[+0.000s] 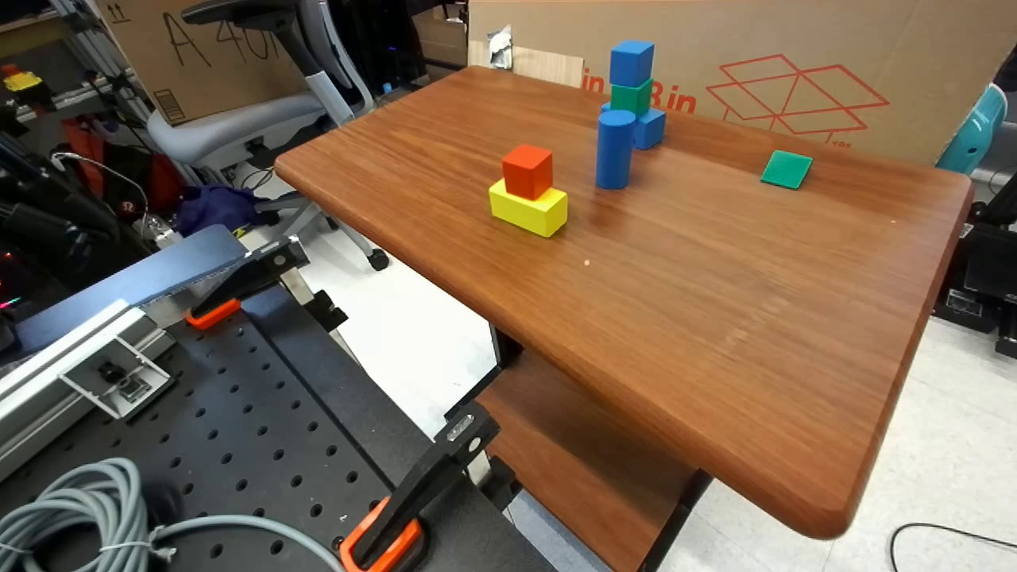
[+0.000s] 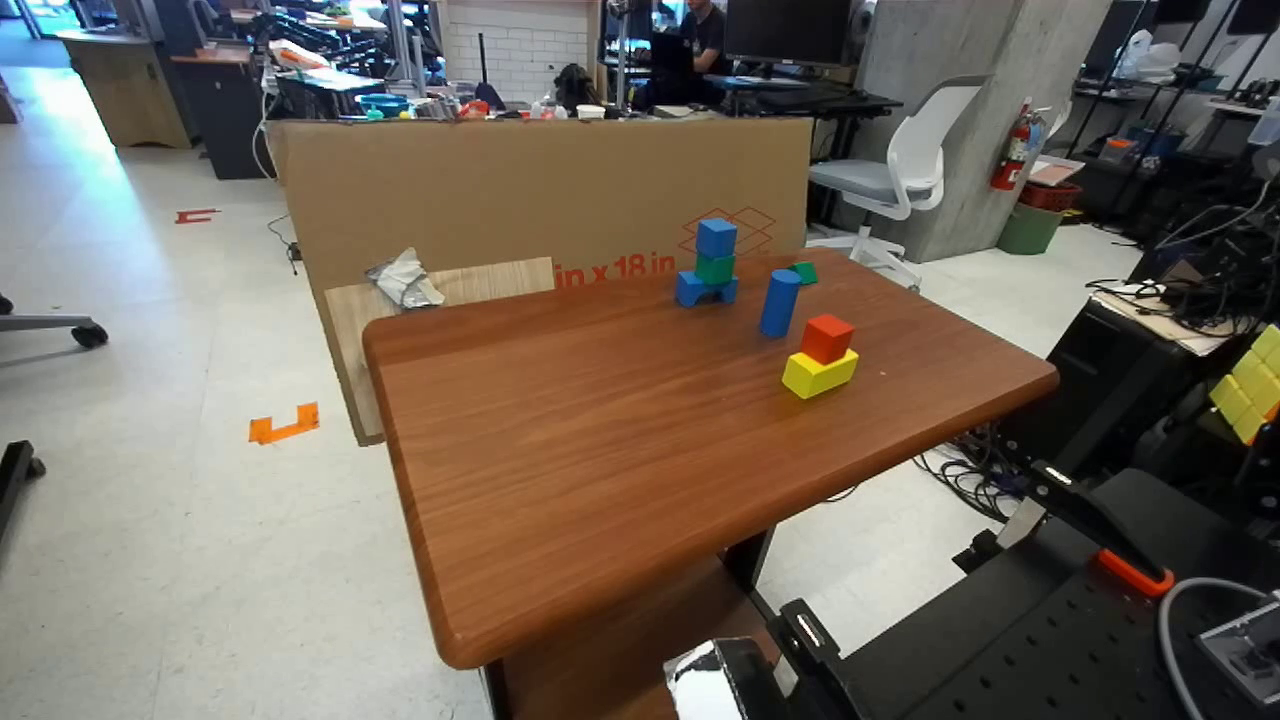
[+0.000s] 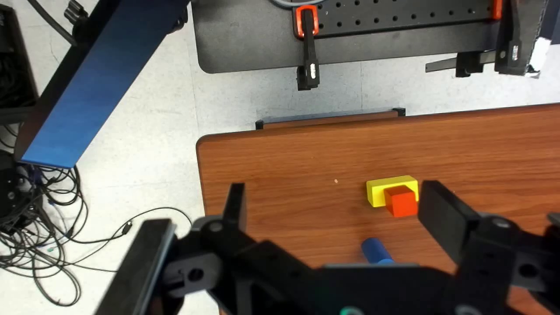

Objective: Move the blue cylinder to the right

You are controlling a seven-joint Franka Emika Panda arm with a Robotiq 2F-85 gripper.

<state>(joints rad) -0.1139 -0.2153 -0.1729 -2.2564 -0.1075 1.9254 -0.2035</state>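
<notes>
Wrist view: gripper (image 3: 334, 192) spread wide, fingers (image 3: 446, 221) well apart, nothing btwn them, high above the counter (image 1: 715, 318). Step in hand, I'd judge, is pre-grasp: approach not yet made, b/c the blue cylinder (image 1: 613, 152) stands free, roughly mid-counter, well in from all edges & corners. The block stack (image 1: 632, 97) is nr it, closer to the edge by the cardboard (image 2: 545, 190); red block (image 1: 527, 171) on yellow block (image 1: 524, 213) sits toward the edge facing the black bench (image 1: 262, 357). Next move prob. calls for shifting a bit toward the cardboard-side edge, coming down w/ fingers either side of it, closing, lifting, then carrying toward the right short edge (right in both exterior views, if that's the right meant), w/o clipping the block stack. Orientation: upright on its flat end, round top facing up, long axis vertical; round sides, so any wrist angle shd do
</notes>
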